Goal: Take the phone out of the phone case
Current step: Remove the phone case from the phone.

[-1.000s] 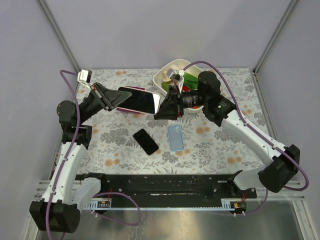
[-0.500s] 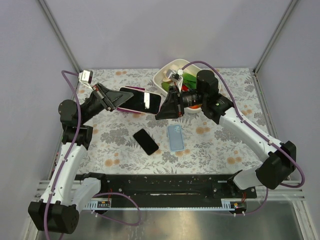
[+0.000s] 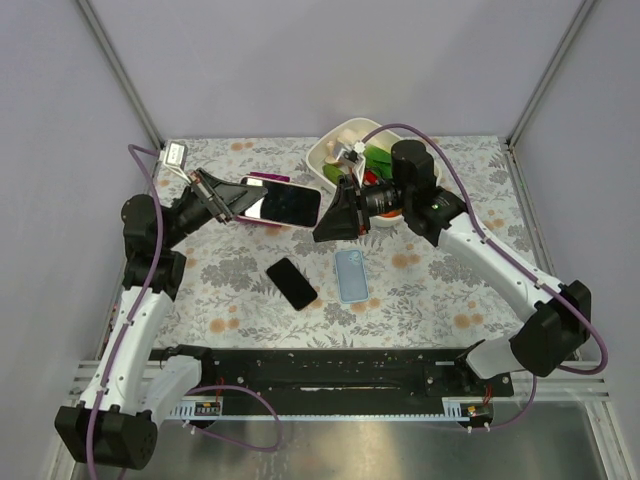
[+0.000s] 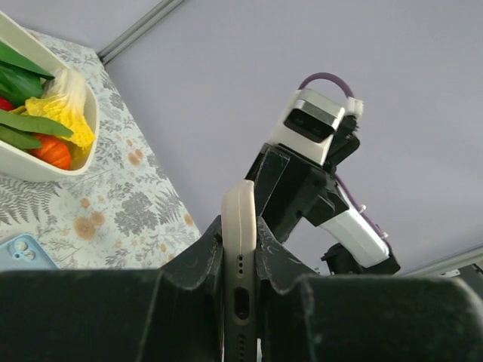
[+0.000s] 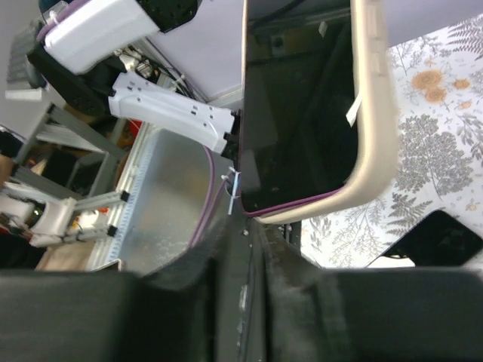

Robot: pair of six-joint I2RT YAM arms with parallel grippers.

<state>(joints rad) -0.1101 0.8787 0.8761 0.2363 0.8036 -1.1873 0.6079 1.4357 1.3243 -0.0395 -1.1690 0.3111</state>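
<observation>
**State.** The phone (image 5: 294,113) sits in the phone case (image 5: 375,98), raised off the table (image 3: 450,290) between the two arms, with the screen facing up. The left gripper (image 4: 240,253) is clamped on one short end of the phone case, with one finger on the screen side and one on the back. The right gripper (image 3: 335,215) is at the opposite end. Its fingers stand close together at the corner there, but we cannot tell whether they have bitten on the case lip, on the phone, or on nothing.

In the right wrist view the cream wall of the case bows away from the dark glass along one long side. We judge from this that the step in hand is peeling the case off at this end.

**Procedure.**
1. We make sure the right fingers take only the case lip. A bite across both lip and phone edge locks the two together.
2. We hold the left clamp firm as the anchor. It presses case and phone together, so that end probably cannot release until we move the grip.
3. We peel outward, away from the screen, one corner at a time and slowly. The case looks flexible and may snap back.
4. We work above bare cloth, away from the black phone (image 3: 292,283), the blue phone-shaped item (image 3: 350,275) and the bowl (image 3: 335,145), in case the phone drops.
</observation>
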